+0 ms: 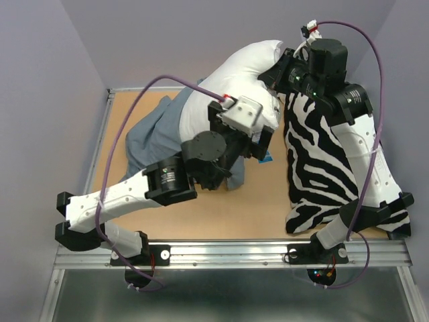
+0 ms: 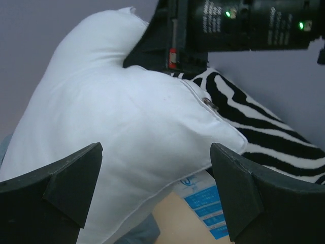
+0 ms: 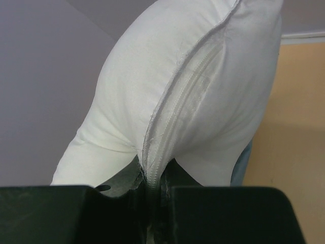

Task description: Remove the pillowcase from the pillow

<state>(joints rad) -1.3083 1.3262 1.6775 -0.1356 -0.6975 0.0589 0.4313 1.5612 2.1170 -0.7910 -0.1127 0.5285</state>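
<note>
Two black fingers point(image 2: 71, 183) of the left gripper point(image 2: 155, 170) are standing wide apart at the bottom of the left wrist view, holding nothing. The plump plain white fabric pillow point(image 2: 127, 122) is bulging just beyond the gap between them. Its small blue-printed tag point(image 2: 203, 203) is hanging at the lower edge, over the tan wooden table point(image 1: 221, 215). The right gripper point(image 3: 152, 195) is pinching narrowly on the pillow's zippered seam, holding the far right end up off the table.

From above, the pillow's long axis is running from near left to far right, rising toward the right gripper. The soft blue-grey cloth pillowcase point(image 1: 151, 131) is lying bunched on the table at the pillow's near left end, spreading left of and underneath the left arm. Whether the pillow's lowest end is sitting inside the cloth I cannot tell, because the left arm is covering that spot.

So the pillowcase is lying to the left and near side of the open left gripper, away from where its fingers are pointing, and the left arm is clearly the nearer one to it. In my judgement the coming move is calling for the left gripper to close on the pillow's right end, beside the right gripper's hold.

Counting: one pillow, one pillowcase, two arms, two grippers, and one black-and-white zebra-print cushion point(image 1: 322, 168) lying along the table's right side under the right arm.
</note>
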